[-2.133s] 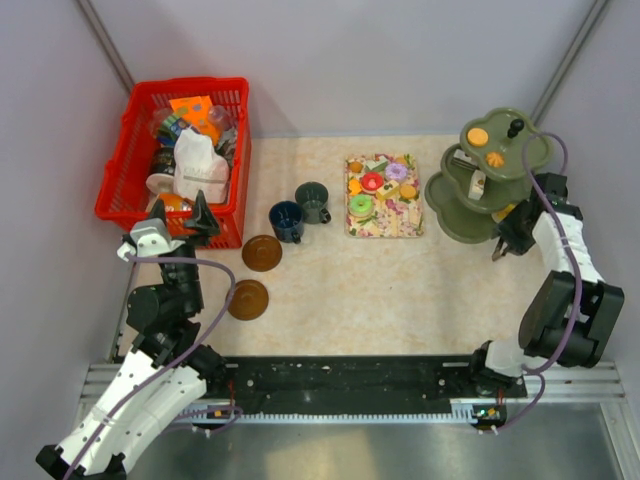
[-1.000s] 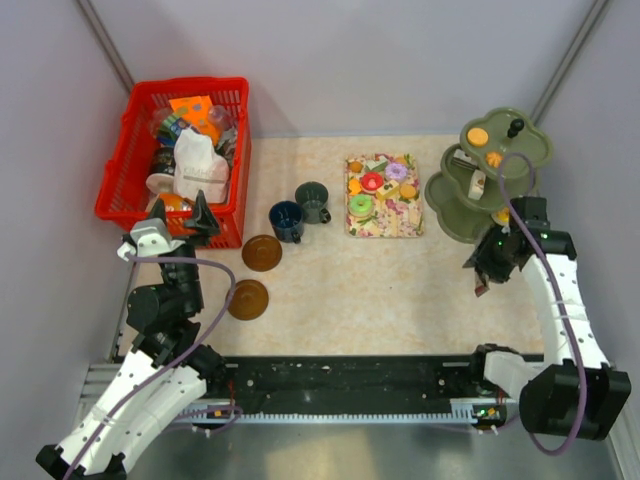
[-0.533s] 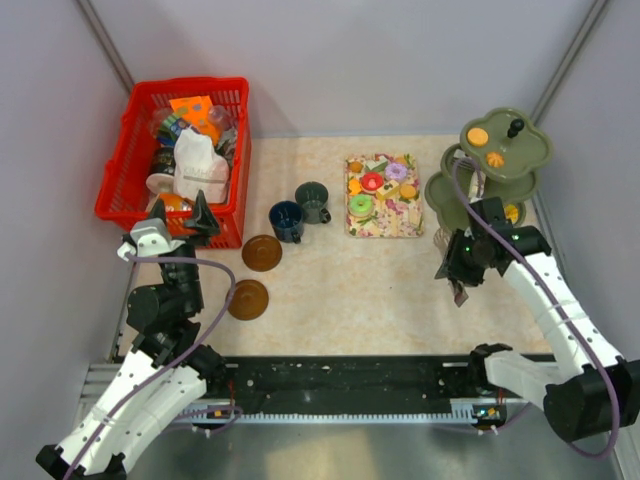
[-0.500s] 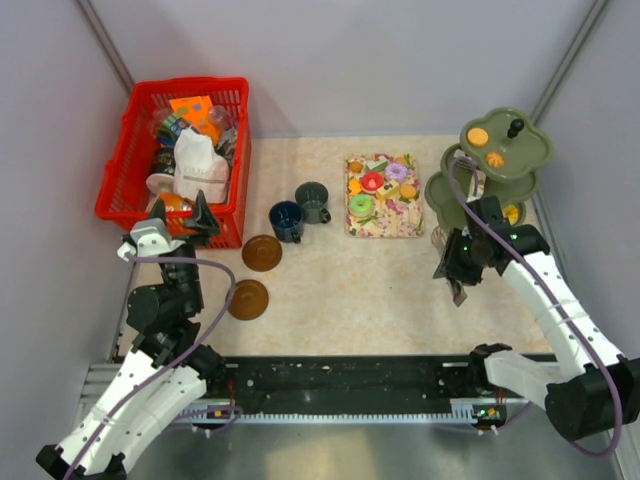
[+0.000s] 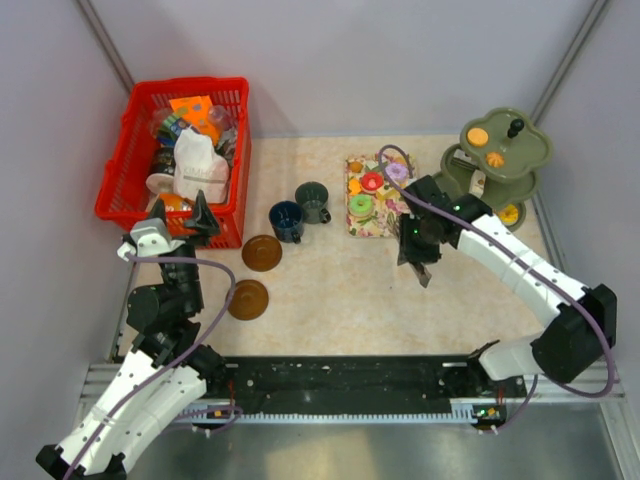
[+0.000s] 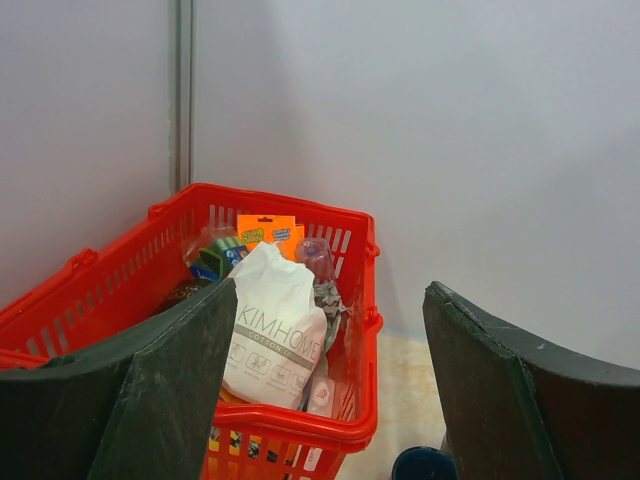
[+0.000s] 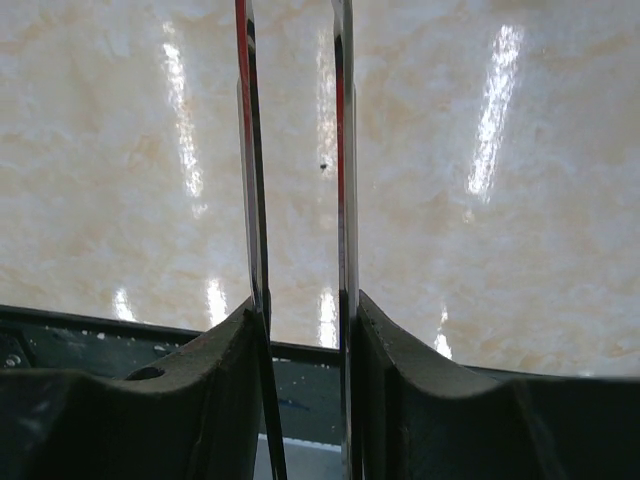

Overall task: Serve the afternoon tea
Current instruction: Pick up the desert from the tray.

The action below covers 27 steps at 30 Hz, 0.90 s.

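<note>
Right arm [image 5: 500, 262] extends leftward, its pincer [image 7: 300, 318] clamping tongs [image 7: 343, 150], pointed downward.

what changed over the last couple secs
The right gripper swung left from beside the three-tier stand to the near corner of the floral tray, thin metal tongs in its grip. Nothing was picked up or released. Left gripper, mugs, saucers, pastries and red basket stayed put.

top looks down; left wrist faces the basket [image 6: 300, 425], right hugs tabletop [image 7: 450, 180].
</note>
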Each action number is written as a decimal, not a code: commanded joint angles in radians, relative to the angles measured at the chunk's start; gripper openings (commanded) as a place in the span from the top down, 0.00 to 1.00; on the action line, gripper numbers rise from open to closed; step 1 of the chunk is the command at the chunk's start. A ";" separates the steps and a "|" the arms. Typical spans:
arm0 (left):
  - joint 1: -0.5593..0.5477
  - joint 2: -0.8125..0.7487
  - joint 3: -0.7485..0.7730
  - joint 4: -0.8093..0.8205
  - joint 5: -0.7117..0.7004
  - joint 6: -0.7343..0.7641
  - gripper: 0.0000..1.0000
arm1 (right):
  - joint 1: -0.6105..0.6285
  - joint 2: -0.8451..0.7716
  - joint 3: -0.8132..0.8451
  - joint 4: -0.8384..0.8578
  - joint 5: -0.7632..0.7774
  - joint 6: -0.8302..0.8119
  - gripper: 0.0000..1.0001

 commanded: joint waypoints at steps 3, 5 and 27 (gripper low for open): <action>-0.002 0.008 0.001 0.033 -0.007 0.005 0.20 | 0.011 0.123 0.135 0.069 0.056 -0.089 0.63; -0.002 0.011 -0.001 0.034 -0.007 0.007 0.20 | 0.010 0.172 0.159 0.071 0.045 -0.118 0.63; -0.002 0.031 -0.001 0.037 0.000 0.020 0.20 | 0.014 0.493 0.458 0.087 0.157 -0.328 0.59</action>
